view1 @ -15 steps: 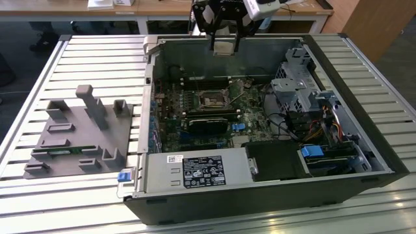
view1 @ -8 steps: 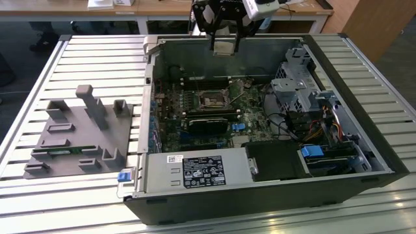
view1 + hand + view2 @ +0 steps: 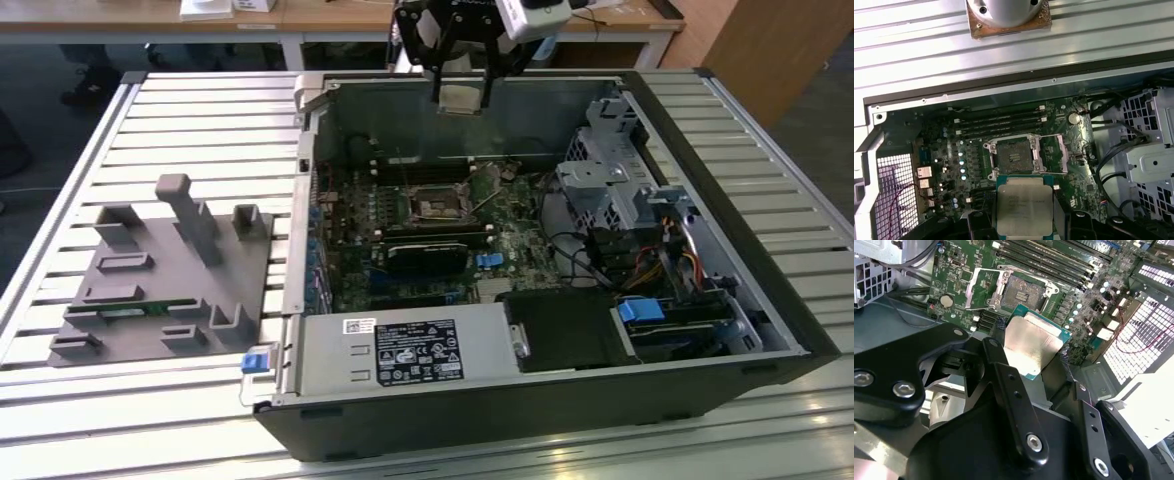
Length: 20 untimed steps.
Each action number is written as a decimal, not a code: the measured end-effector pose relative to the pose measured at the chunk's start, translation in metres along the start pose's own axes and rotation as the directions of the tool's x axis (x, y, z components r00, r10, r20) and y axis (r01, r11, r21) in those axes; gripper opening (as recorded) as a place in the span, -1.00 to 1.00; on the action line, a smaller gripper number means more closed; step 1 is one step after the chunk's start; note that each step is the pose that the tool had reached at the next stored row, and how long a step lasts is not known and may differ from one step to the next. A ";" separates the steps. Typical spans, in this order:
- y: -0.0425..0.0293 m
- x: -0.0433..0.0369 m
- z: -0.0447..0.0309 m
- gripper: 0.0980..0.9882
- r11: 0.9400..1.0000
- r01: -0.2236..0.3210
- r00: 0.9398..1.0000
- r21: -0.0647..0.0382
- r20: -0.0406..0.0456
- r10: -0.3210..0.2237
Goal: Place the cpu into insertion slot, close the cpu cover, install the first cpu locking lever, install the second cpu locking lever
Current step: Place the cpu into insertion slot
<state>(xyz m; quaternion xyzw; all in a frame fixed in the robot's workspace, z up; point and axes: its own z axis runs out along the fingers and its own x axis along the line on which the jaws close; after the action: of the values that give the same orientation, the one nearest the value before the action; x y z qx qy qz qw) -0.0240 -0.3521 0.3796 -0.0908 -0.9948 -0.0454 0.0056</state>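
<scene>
The gripper (image 3: pixel 462 100) hangs over the far wall of an open desktop computer case (image 3: pixel 534 415), its two black fingers (image 3: pixel 1004 375) clamped on opposite edges of the cpu (image 3: pixel 1034 345). The chip is held flat, with its dull silver lid facing away from the motherboard and a thin green border around it. It is well above the board and touches nothing but the fingers. In the first wrist view the cpu (image 3: pixel 1024 205) carries several lines of faint etched print on its lid, too fine to read. Below it on the green board lies the insertion slot (image 3: pixel 1011 157), a square black socket with its dark contact field exposed. The cpu cover (image 3: pixel 1056 152), a shiny silver frame, is swung open and stands just beside the socket. The long black memory slots (image 3: pixel 999 122) run in parallel on the socket's other side, and a round coin cell (image 3: pixel 1073 118) sits near the board's corner. In the exterior view the slot (image 3: pixel 437 203) is near the middle of the case. The silver power supply at the near wall bears a black label (image 3: pixel 416 352) with white text and symbols and a small white barcode sticker, all too small to make out. On the slatted metal table (image 3: pixel 134 110), to the exterior view's left of the case, rests a grey moulded fixture (image 3: pixel 160 270)
</scene>
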 end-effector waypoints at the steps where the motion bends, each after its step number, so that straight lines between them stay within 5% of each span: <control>1: 0.0000 0.0000 0.0000 -0.01 1.000 -0.003 1.000 0.000 0.000 0.003; 20: 0.0000 0.0000 0.0002 -0.01 0.998 -0.065 0.998 -0.001 0.006 0.065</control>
<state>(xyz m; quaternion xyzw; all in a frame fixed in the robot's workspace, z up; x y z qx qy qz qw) -0.0240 -0.3521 0.3794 -0.1231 -0.9913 -0.0456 0.0041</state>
